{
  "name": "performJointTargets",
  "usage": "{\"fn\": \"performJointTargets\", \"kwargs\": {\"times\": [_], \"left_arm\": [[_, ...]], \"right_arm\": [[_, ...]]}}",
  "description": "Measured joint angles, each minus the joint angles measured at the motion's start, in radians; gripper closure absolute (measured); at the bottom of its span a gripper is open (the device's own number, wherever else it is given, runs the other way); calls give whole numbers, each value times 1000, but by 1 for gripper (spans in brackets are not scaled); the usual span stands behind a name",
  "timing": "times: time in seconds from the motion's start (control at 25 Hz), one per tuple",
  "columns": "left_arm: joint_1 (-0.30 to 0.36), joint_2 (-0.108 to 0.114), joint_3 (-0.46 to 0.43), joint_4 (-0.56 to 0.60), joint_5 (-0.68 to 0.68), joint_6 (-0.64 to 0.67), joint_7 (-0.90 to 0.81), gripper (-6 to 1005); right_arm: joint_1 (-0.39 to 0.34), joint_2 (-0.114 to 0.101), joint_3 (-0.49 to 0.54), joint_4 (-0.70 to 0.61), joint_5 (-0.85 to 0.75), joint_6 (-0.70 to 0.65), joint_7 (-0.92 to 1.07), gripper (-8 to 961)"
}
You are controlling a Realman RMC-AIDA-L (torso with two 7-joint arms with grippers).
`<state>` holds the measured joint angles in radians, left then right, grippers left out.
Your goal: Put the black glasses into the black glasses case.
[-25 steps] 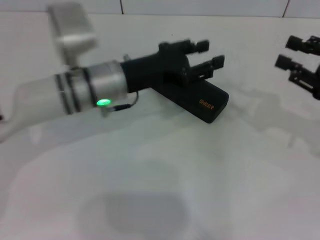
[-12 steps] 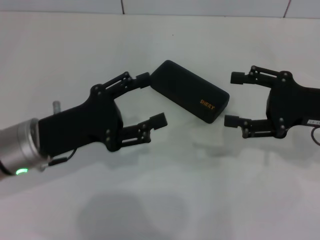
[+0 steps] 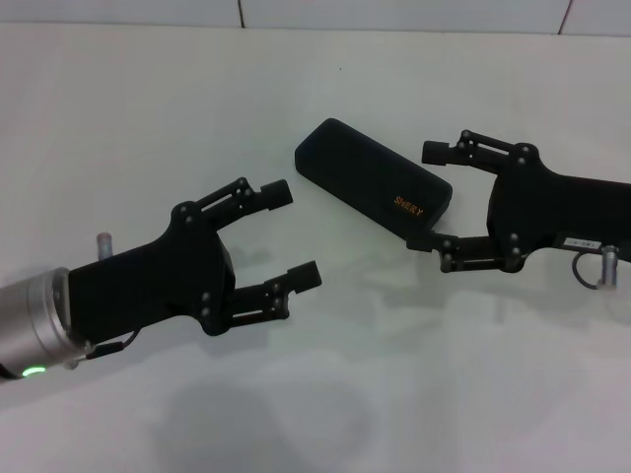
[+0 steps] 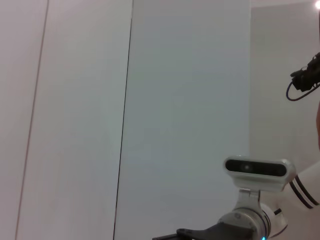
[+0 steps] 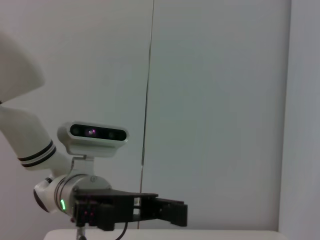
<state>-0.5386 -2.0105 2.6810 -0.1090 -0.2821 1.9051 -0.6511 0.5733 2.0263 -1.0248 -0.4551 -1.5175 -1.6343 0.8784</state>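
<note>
The black glasses case lies shut on the white table, slanted, with gold lettering near its right end. The black glasses are out of view. My right gripper is open at the case's right end, one finger beyond that end and the other in front of it. My left gripper is open to the left of the case and in front of it, apart from it, with nothing between its fingers.
The white table runs back to a tiled wall edge. The left wrist view shows wall panels and the right arm's wrist camera. The right wrist view shows the left arm's wrist camera.
My left gripper has drawn back from over the case, leftward and toward the front. My right gripper has come in from the far right to the case's right end.
</note>
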Motion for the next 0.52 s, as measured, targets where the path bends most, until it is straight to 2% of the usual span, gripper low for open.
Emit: {"fn": "performJointTargets", "kwargs": {"times": [0.24, 0.52], "left_arm": [[-10, 11, 49, -32, 2, 6, 2, 124], [-23, 11, 54, -51, -7, 15, 9, 124]], "right_arm": [[13, 1, -1, 44, 25, 20, -58, 53], [20, 2, -6, 205, 215, 23, -246, 53]]}}
